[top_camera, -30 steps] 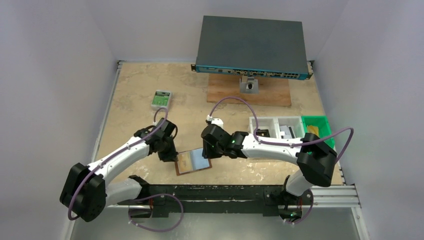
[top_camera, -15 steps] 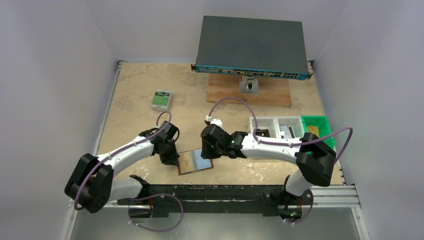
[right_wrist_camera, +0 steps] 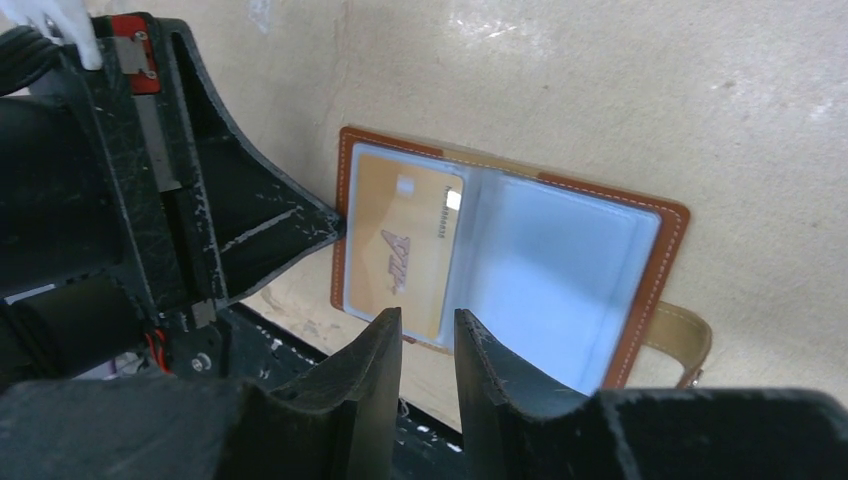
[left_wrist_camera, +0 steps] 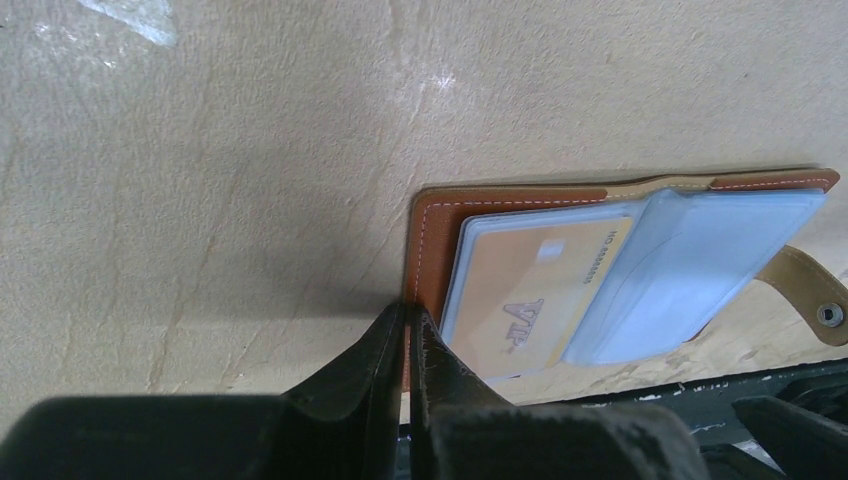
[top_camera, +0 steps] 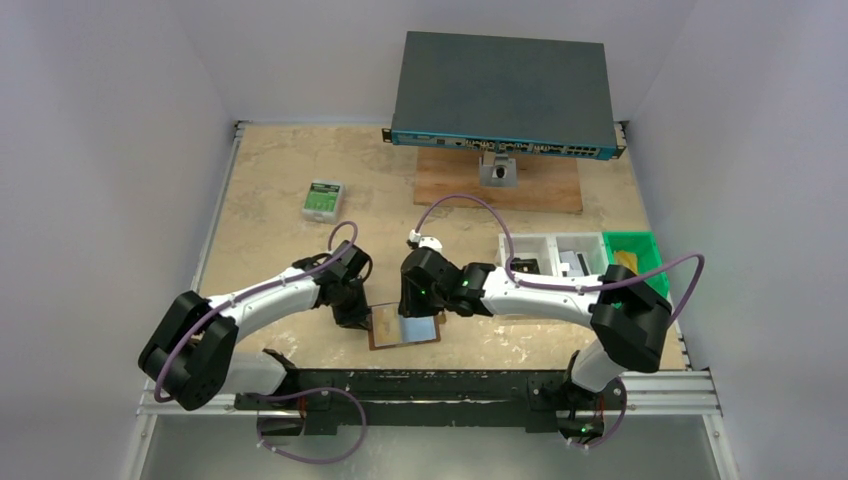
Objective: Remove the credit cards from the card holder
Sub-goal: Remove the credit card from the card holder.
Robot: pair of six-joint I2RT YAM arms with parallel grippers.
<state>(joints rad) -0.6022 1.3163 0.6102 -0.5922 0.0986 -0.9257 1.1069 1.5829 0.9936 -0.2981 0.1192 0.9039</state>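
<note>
Two grippers are seen at the open card holder [top_camera: 404, 327], which is laid flat near the table's [top_camera: 280, 200] front edge. Its left leather edge is pinched by the closed left gripper [left_wrist_camera: 407, 325]. The right gripper [right_wrist_camera: 428, 325] is held narrowly parted above an orange card [right_wrist_camera: 400, 240], with nothing gripped.
</note>
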